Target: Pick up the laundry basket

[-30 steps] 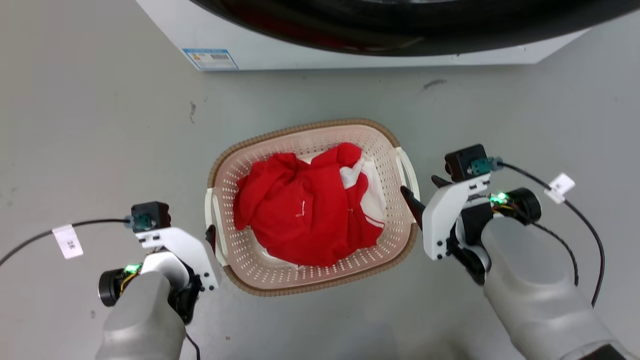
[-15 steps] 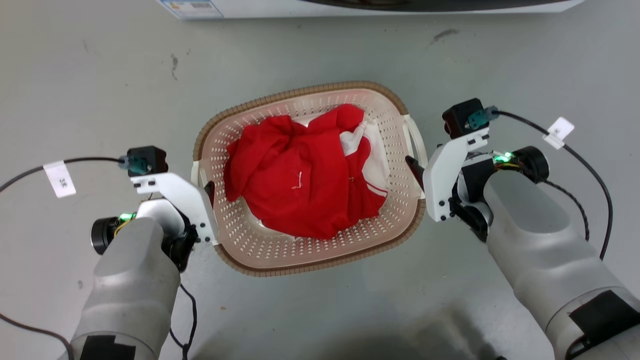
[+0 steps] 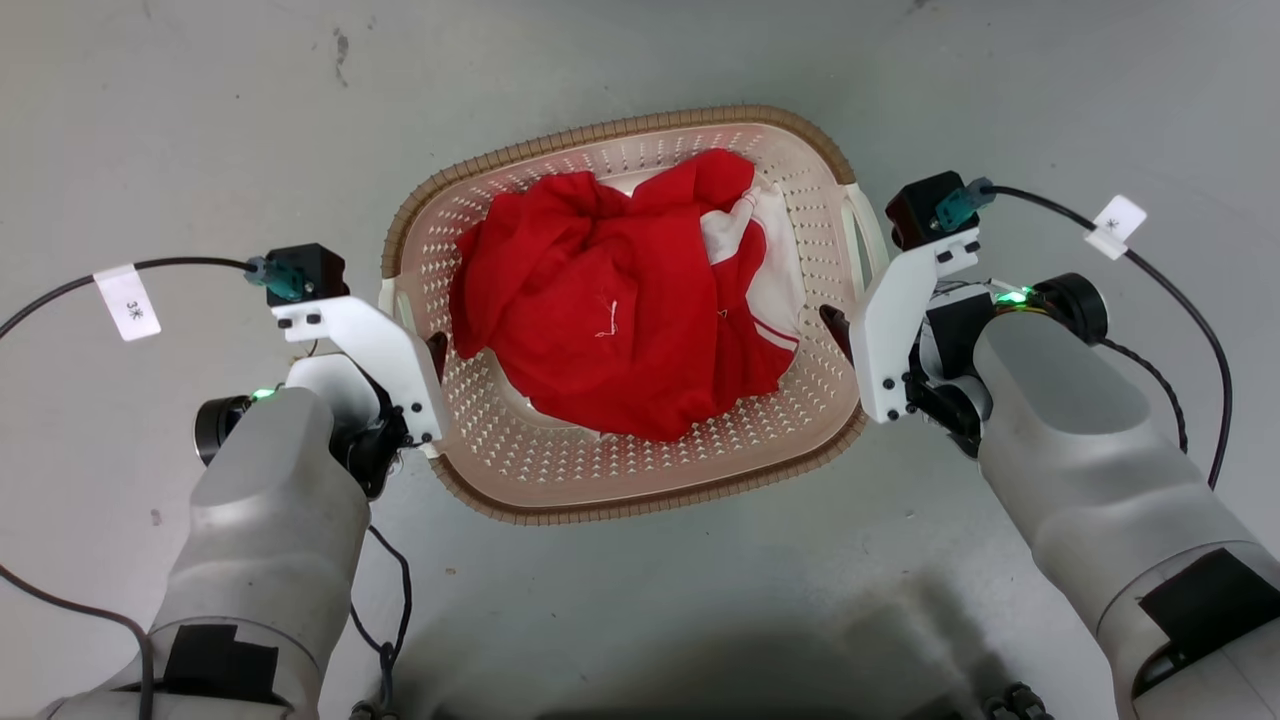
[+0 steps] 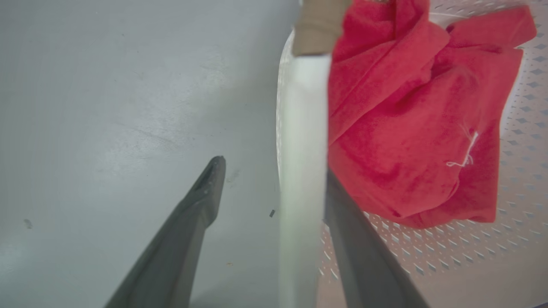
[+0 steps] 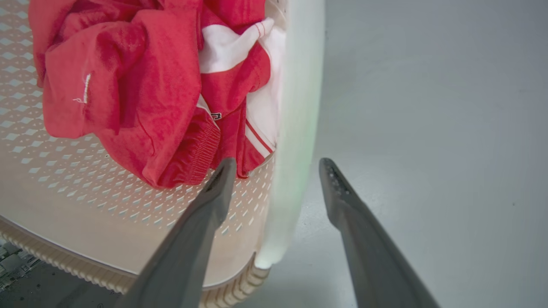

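The laundry basket point(image 3: 620, 130) is cream perforated plastic with a brown woven rim, and it holds red and white clothing point(image 3: 600, 300). My left gripper point(image 3: 425, 350) is at its left handle and my right gripper point(image 3: 840, 330) at its right handle. In the left wrist view the left gripper point(image 4: 272, 169) is open astride the white handle point(image 4: 302, 128), one finger outside the basket and one inside against the handle. The right gripper point(image 5: 276, 164) is likewise open astride the other handle point(image 5: 299, 107). The basket is on the floor.
Grey concrete floor point(image 3: 150, 120) lies all around the basket, with a few dark scuffs point(image 3: 340, 45). Black cables with white tags point(image 3: 125, 300) trail from both wrists. A dark shadow point(image 3: 750, 670) falls on the floor at the bottom edge.
The camera has moved and the washing machine has left the top of the picture. The basket and arms look larger. The left gripper has come down astride its handle.
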Tool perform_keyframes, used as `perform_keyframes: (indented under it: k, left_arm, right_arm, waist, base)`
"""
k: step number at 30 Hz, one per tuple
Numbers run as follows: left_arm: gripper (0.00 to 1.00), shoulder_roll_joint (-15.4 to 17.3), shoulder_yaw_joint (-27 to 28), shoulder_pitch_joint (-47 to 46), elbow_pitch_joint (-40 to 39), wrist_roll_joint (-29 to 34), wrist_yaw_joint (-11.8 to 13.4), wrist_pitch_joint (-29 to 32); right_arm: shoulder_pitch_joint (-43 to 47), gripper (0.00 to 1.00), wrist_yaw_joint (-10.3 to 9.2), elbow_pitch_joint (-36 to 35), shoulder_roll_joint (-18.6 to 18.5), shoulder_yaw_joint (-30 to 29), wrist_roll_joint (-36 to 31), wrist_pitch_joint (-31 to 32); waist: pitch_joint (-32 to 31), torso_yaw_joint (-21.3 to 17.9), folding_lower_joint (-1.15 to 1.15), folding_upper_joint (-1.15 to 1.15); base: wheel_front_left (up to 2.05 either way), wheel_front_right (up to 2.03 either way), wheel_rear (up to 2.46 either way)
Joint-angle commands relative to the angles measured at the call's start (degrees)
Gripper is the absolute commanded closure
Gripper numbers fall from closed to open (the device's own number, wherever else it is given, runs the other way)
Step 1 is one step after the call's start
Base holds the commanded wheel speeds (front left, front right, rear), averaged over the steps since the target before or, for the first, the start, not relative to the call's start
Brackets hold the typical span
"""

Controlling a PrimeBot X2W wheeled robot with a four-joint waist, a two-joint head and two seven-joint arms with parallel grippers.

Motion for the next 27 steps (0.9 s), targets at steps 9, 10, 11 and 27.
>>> perform_keyframes:
  k: [9,10,11,27]
  left_arm:
    - [1.00,-0.2,-0.6,-2.8,0.8,-1.0,-0.7,2.3]
    - [1.00,-0.1,-0.7,-2.9,0.9,-1.0,-0.6,2.5]
    - [1.00,0.1,-0.8,-3.1,0.9,-1.1,-0.7,2.6]
    - [1.00,-1.2,-1.4,-2.4,1.4,-3.2,-0.9,8.9]
  right_arm:
    - [-1.8,1.00,-0.04,0.7,-0.1,1.4,2.7,0.8]
    - [-1.8,1.00,-0.04,0.7,-0.1,1.6,3.0,0.8]
    - [-1.8,1.00,-0.03,0.6,-0.1,1.8,3.3,1.1]
    - [0.7,1.00,0.06,-2.5,-0.8,6.7,11.0,8.7]
  waist:
    - [0.9,0.3,-0.01,0.00]
    - [0.9,0.4,-0.01,0.00]
    - [0.9,0.4,-0.01,0.00]
    - [-4.4,0.6,-0.01,0.00]
  base:
    - [0.00,0.00,0.00]
    - [0.00,0.00,0.00]
    - [0.00,0.00,0.00]
    - [0.00,0.00,0.00]
